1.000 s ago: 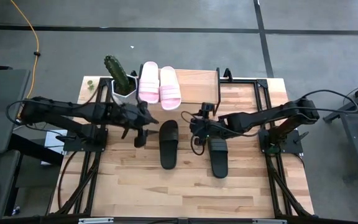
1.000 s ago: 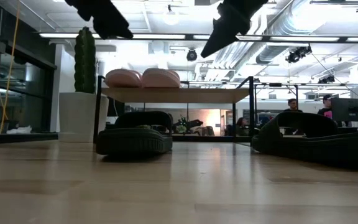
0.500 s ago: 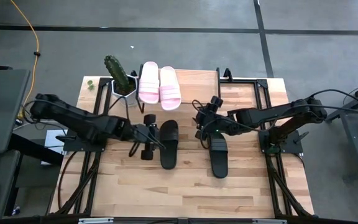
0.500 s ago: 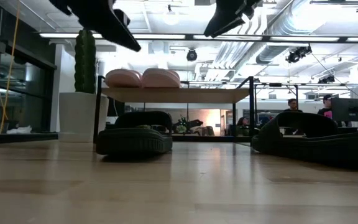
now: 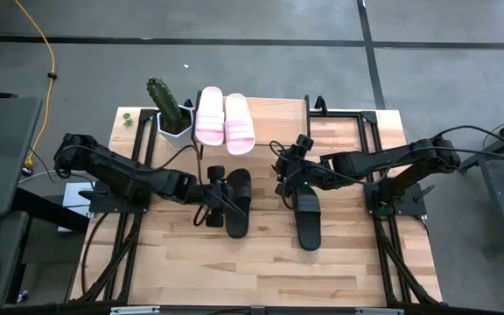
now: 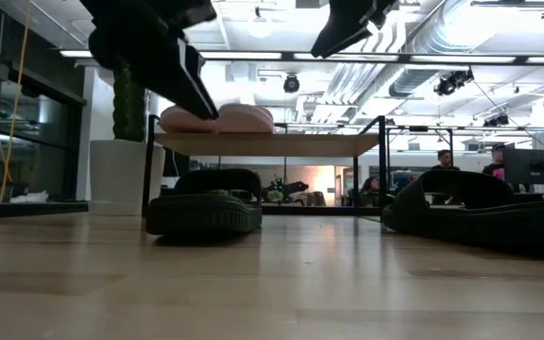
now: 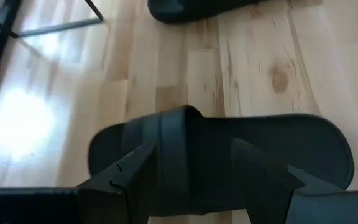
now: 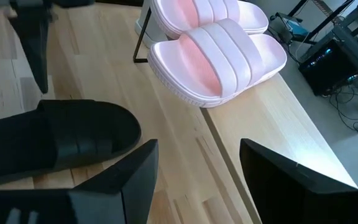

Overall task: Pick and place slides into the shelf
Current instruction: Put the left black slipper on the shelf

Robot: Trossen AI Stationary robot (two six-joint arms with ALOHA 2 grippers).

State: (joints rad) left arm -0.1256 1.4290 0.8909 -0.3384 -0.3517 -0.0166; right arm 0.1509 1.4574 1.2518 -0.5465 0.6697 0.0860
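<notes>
I have the left gripper [image 5: 220, 194] hanging low over the nearer black slide [image 5: 238, 202], its fingers [image 7: 129, 172] spread apart with nothing between them; in the left wrist view the slide's strap [image 7: 173, 149] sits right beneath and between the two tips, so the toe end lies just left of the claw and the heel runs off to its side. The second black slide [image 5: 308, 218] lies on the table well apart from this claw, under the right gripper [image 5: 292, 163], which hovers above that slide's toe end with its fingers also apart and empty. The two pink slides [image 5: 224, 120] already rest side by side on the shelf [image 5: 278, 118], beyond my left claw and past the cactus pot [image 5: 171, 120]. As I judge it, the step in hand is the grasp on the nearer black slide. To do it well I want to drop straight down so one finger goes inside the strap and the other outside, pinching the strap's arch and not the sole's edge, since soft foam will likely flex and slip. I should close only once both tips bracket the strap, then lift level, clear of the shelf's black leg [image 7: 96, 9]
</notes>
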